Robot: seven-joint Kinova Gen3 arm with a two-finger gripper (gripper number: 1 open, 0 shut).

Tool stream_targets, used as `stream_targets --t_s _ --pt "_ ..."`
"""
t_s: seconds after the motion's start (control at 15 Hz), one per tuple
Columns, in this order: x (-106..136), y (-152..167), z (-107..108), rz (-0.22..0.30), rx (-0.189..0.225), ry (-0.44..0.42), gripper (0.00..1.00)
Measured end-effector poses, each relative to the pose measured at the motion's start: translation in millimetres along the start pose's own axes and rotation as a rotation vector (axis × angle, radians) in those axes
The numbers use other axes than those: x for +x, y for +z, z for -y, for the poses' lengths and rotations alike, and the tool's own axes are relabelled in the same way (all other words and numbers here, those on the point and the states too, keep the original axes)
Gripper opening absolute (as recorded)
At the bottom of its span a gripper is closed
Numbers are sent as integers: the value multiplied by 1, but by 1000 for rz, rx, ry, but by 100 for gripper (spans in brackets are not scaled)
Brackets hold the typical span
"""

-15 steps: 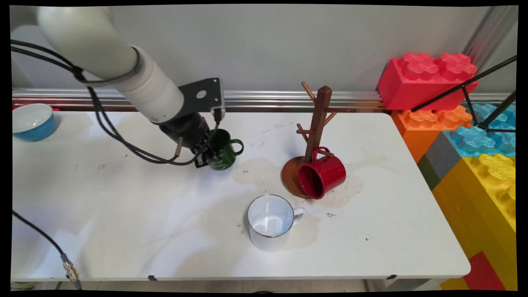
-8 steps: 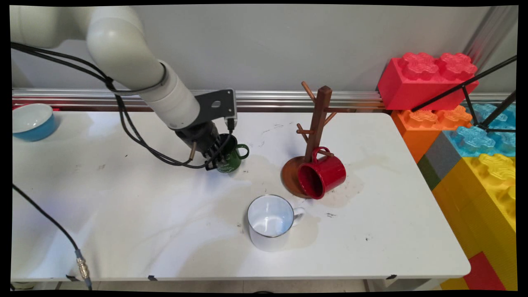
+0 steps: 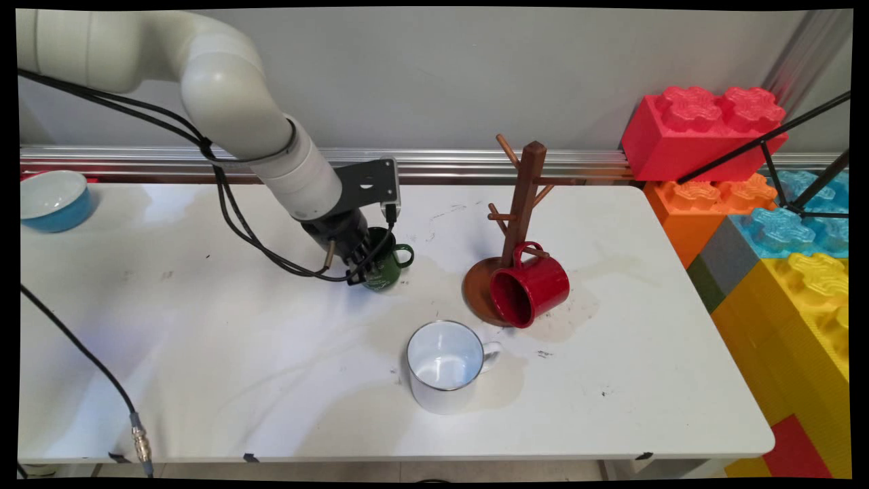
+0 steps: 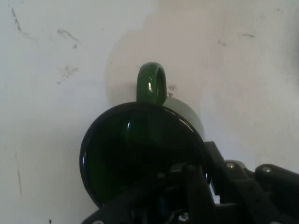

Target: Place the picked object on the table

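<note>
My gripper is clamped on the green mug, one finger inside the rim and one outside its wall, as the hand view shows. The mug sits directly beneath the hand on the white table, upright, its handle pointing away from the fingers toward the wooden mug tree. A red mug hangs on that tree's lowest peg; a white mug stands nearer the camera; a blue bowl sits far behind the arm.

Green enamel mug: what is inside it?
One of the gripper's jaws reaches into the green enamel mug, clamping its rim. Otherwise the interior looks dark and empty; the linkage covers part.
</note>
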Motion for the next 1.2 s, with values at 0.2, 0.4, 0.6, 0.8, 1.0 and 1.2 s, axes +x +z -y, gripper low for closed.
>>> stream_targets --t_s 0.2,0.4,0.6,0.8,1.0,1.2 --pt "1 6 1 5 -3 -6 0" --pt "2 11 2 9 -8 -12 0" --pt "3 14 2 11 -11 -17 0" --pt "3 15 3 12 -12 -23 100" --pt "3 14 3 9 -19 -38 100" --pt "5 4 5 -9 -30 -58 100"
